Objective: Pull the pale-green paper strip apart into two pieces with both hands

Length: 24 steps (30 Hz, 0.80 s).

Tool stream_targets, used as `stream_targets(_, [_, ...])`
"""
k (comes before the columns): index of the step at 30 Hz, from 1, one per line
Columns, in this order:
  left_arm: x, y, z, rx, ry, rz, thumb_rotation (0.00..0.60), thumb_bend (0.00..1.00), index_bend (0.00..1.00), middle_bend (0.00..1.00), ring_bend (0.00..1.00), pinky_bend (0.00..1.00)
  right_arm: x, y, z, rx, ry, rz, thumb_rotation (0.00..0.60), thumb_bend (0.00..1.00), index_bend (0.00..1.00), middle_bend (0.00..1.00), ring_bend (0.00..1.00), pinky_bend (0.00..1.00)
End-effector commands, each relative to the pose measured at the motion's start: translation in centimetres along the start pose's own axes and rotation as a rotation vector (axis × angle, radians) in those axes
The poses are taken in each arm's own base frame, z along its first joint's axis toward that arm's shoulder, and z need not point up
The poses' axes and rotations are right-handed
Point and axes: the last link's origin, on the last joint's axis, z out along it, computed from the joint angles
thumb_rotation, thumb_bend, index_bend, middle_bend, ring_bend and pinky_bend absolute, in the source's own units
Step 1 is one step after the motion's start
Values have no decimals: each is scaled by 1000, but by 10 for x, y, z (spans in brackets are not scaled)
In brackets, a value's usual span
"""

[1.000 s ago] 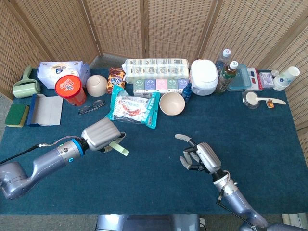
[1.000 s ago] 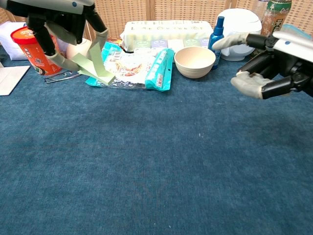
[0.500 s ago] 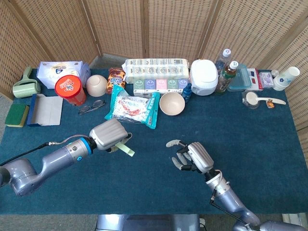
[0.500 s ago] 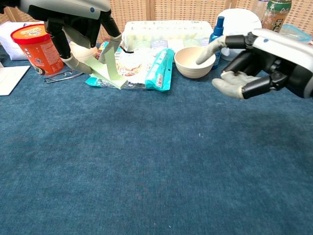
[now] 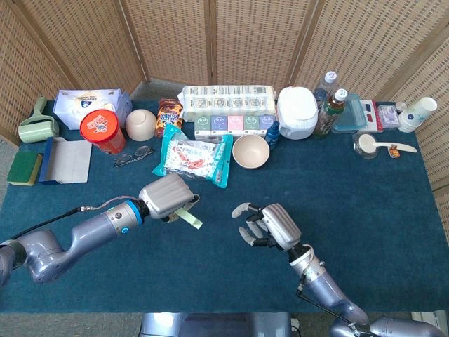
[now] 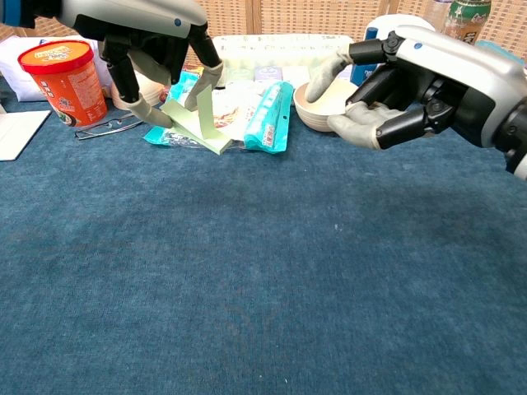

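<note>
- The pale-green paper strip [image 6: 196, 125] hangs folded from the left hand [image 5: 167, 197], above the blue tabletop [image 5: 365, 203] and in front of the snack bag [image 5: 195, 158].
- The left hand pinches the strip between its fingers [image 6: 211, 76]; the lower end of the strip points to the middle of the tabletop.
- The right hand [image 5: 270, 225] hovers near, to the right of the strip, not touching it; its fingers are apart and a little curled, and it holds nothing.
- A beige bowl [image 5: 250, 150] stands behind the right hand, beside the snack bag.
</note>
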Motion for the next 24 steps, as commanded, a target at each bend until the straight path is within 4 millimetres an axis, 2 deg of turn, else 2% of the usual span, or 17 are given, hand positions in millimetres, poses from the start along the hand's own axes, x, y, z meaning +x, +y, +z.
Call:
stream_targets(1, [1,2,3,-4,-1,0,600,350,740,1000,1000,1000,-2,-2,2,2,-7,1,600,437,406,936,1000,1000])
stream_targets(12, [1,9,19,-20,-4,-13,600,350,740,1000,1000,1000,-11,-17,14,27,-47,-14,600,437,364,936,1000,1000])
stream_targets(24, [4,18,29,-41,-3,-12,600,350,740,1000,1000,1000,-16,-21,20,17,-49,-35,600,437,423,939,1000,1000])
